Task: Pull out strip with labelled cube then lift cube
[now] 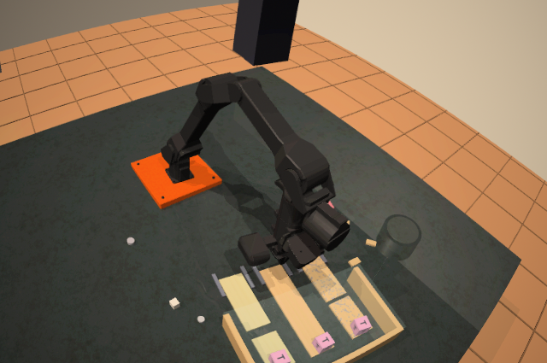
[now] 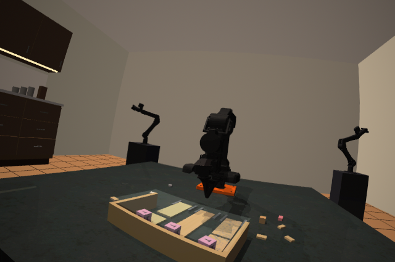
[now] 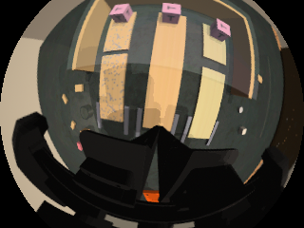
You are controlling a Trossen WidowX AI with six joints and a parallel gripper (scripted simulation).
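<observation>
The one-piece orange strip (image 1: 293, 306) (image 2: 195, 221) (image 3: 166, 71) lies in the middle, with a pink T cube (image 1: 323, 341) (image 2: 172, 227) (image 3: 171, 12) on its far end. The speckled strip (image 1: 326, 279) (image 3: 114, 85) and the yellow strip (image 1: 244, 301) (image 3: 206, 102) on either side are each split by a gap; their far pieces carry pink T cubes too. My gripper (image 2: 207, 196) (image 3: 159, 129) is shut and empty, tips pointing down. It appears above the near end of the middle strip; contact cannot be told. In the top view the arm hides the fingertips.
A wooden wall (image 1: 371, 341) (image 2: 165, 240) encloses the far ends, apparently under a clear cover. Grey rails (image 1: 218, 283) (image 3: 99, 114) flank the near ends. A clear cylinder (image 1: 399, 235), small wooden blocks (image 2: 261, 237) and a white cube (image 1: 174, 303) stand around.
</observation>
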